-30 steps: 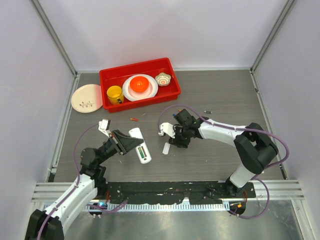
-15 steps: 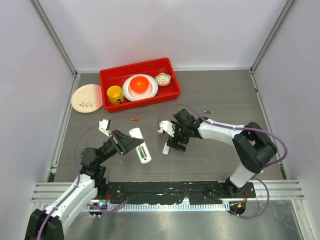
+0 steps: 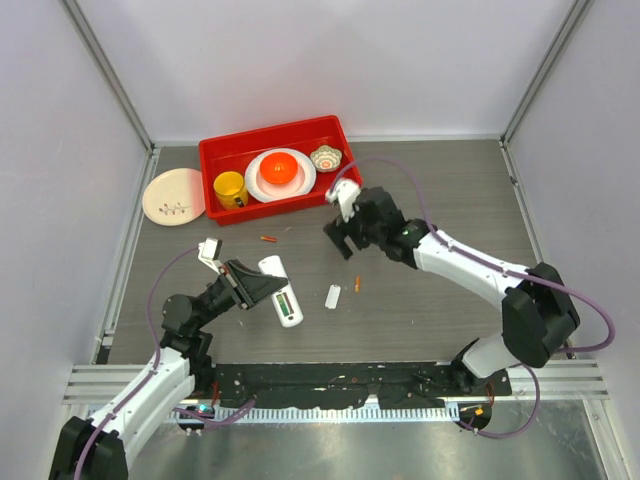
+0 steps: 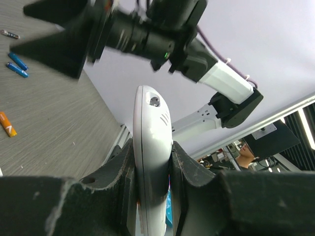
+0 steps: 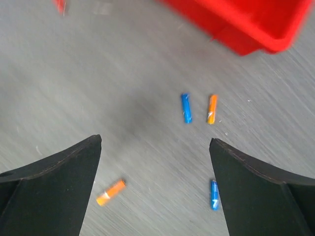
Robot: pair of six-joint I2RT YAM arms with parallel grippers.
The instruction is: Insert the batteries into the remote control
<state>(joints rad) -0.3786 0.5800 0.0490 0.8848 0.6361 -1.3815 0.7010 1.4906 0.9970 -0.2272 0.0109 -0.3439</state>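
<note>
Right gripper [image 3: 343, 238] has swung up toward red tray [image 3: 300, 203]; orange battery [image 3: 358, 286] now uncovered beside small white piece [image 3: 332, 296].

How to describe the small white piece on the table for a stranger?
Find the red tray at the back, then come nearer to the white remote control in the left gripper. The small white piece lies right of it, beside an orange battery, but is white and wider.

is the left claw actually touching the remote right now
Touching. The left wrist view shows the remote control squeezed between the two fingers of the left claw, with no gap on either side.
</note>
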